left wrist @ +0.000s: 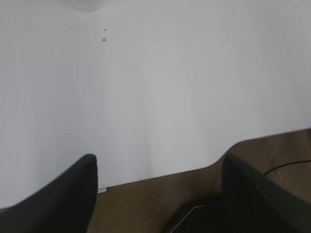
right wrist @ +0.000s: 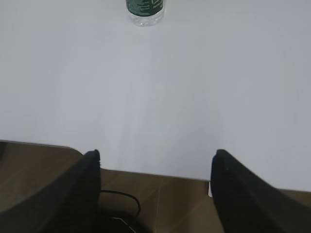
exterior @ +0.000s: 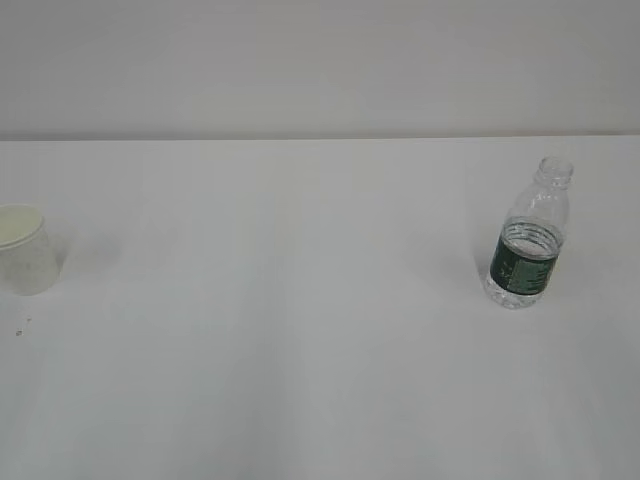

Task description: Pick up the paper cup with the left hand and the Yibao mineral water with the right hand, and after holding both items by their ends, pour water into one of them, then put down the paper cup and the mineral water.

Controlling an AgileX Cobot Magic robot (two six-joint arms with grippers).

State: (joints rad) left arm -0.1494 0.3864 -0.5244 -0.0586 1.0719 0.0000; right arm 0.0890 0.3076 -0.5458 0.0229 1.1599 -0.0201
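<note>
White table (exterior: 300,330) fills my exterior view: paper cup (exterior: 24,248) upright at far left, water bottle (exterior: 527,240) upright, uncapped, well apart at right. Left wrist view: left claw (left wrist: 158,187) wide, empty, cup base far ahead at top edge. Right wrist view: right claw (right wrist: 155,182) wide, empty, bottle far ahead.

paper cup (exterior: 22,250) cropped at left edge

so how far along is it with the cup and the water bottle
Nothing looks done yet. The small white paper cup and the clear ribbed plastic bottle with the green label both stand upright on the white table, far apart. Nothing is in hand: the left gripper and right gripper are open and empty, back at the table's near edge. Picking up, pouring and setting down remain.
</note>
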